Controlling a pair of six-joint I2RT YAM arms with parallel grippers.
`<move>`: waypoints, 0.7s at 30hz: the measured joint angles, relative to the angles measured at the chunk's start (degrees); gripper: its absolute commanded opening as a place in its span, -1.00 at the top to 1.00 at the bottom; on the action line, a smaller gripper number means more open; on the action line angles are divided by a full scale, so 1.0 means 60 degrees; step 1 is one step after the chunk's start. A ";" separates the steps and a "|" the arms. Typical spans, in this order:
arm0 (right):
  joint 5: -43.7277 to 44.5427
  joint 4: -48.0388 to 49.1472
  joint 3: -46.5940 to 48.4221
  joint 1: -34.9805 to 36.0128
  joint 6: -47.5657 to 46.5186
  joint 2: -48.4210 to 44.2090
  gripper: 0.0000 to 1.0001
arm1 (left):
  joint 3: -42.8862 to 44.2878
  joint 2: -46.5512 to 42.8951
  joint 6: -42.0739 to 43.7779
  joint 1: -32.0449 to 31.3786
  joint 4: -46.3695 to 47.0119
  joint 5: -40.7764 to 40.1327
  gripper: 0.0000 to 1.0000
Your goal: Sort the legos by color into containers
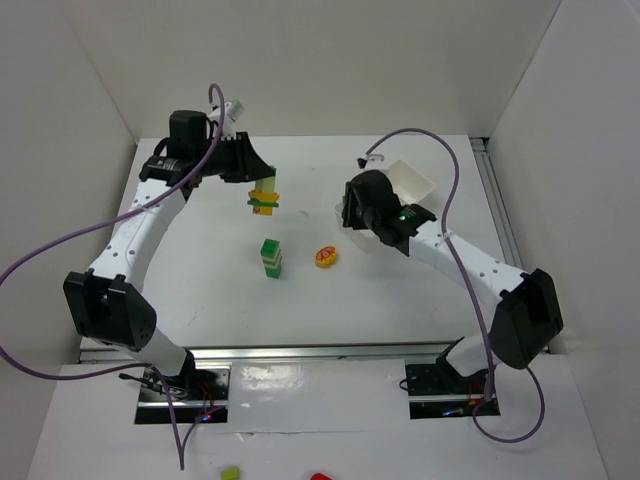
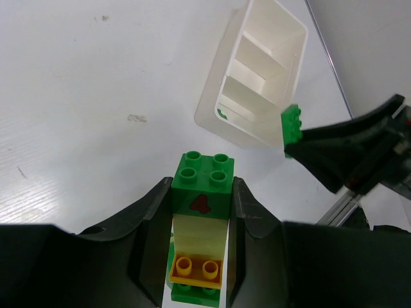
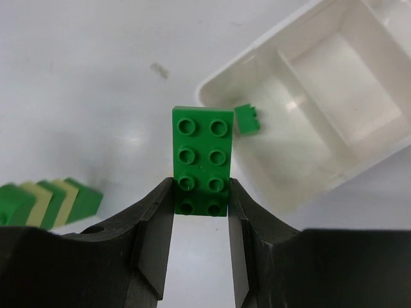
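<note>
- Left fingers clamp one mixed green-yellow stack over the counter;
- Right fingers clamp one green plate beside the white tray, which holds one small green brick;
- One striped stack and one yellow piece lie on the counter.

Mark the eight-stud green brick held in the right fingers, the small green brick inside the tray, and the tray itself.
eight-stud green brick (image 3: 202,160), right wrist view, studded top face.
small green brick (image 3: 247,120), right wrist view, its side.
tray (image 3: 340,77), right wrist view, bare compartment floor.
</note>
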 measured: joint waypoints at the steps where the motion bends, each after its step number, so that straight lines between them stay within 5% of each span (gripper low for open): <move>1: 0.0040 0.0004 0.0175 -0.0168 -0.0044 0.0186 0.55 | 0.0040 0.0000 -0.0004 -0.0004 0.0000 0.0004 1.00; 9: 0.0091 0.0040 0.0539 -0.1137 -0.0528 0.1858 0.41 | 0.0189 -0.0051 -0.0015 0.0015 -0.0022 0.0051 1.00; 10: 0.0047 0.0029 0.0565 -0.1231 -0.0568 0.1967 0.18 | 0.0189 -0.0062 -0.0015 0.0025 -0.0036 0.0047 1.00; 14: -0.0138 0.0000 0.0787 -0.1501 -0.0656 0.2218 -0.23 | 0.0189 -0.0091 -0.0015 0.0062 -0.0080 0.0047 1.00; 21: -0.0186 -0.0033 0.0943 -0.1446 -0.0750 0.2098 -0.26 | 0.0189 -0.0091 -0.0011 0.0062 -0.0087 0.0055 1.00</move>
